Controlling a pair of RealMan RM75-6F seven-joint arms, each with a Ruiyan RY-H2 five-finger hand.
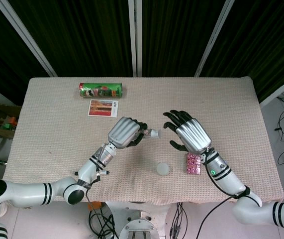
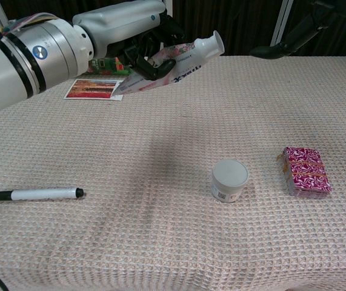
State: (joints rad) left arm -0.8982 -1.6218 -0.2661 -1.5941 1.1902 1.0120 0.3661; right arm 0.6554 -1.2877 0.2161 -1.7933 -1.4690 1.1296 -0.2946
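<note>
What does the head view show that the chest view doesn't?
Only the head view shows the green can whole and the right robot hand, open, above the table. Only the chest view shows the pen whole. Both show the left robot hand holding the tube, the white jar, the pink pack and the card.

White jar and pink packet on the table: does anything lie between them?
Nothing. In the chest view, only bare woven cloth separates the white jar from the pink packet; the head view agrees.
</note>
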